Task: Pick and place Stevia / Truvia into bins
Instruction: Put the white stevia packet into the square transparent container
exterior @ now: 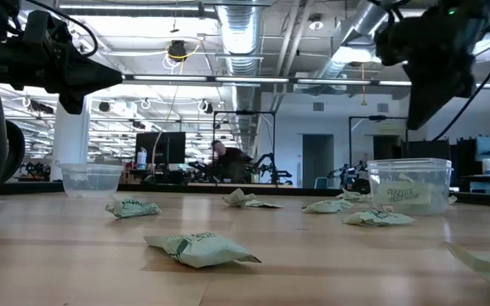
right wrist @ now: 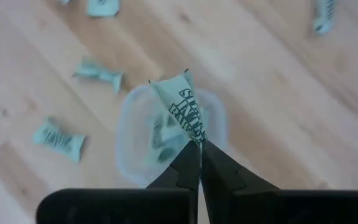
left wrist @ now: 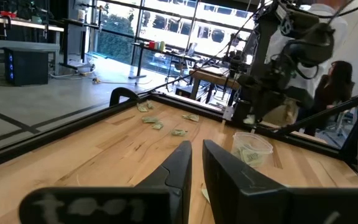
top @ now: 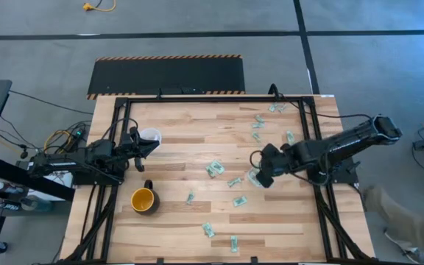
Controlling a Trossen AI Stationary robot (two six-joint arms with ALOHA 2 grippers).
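Observation:
Several pale green and white Stevia sachets [top: 214, 168] lie scattered flat on the wooden table. One clear cup [top: 253, 177] stands right of the table's middle with sachets inside [exterior: 411, 185]. The other clear cup [top: 150, 136] stands near the left side. My right gripper [right wrist: 199, 144] hangs over the right cup [right wrist: 129, 149], shut on a sachet [right wrist: 182, 106]. My left gripper [left wrist: 196, 158] waits level beside the left cup, its fingers almost together, holding nothing. My right gripper pinches one sachet by its end [right wrist: 195, 134], only at the fingertips [right wrist: 190, 158]. The fingers come from above, pointing down. The sachet is lifted clear and sticks out beyond the fingertips over the mouth of the right cup [right wrist: 166, 140].
A yellow-orange mug [top: 144, 200] stands near the left front of the table. Black frame rails [top: 120, 125] run along the table's left, right and far sides. Sachets cluster toward the far right corner [top: 258, 125] and the near edge [top: 234, 243].

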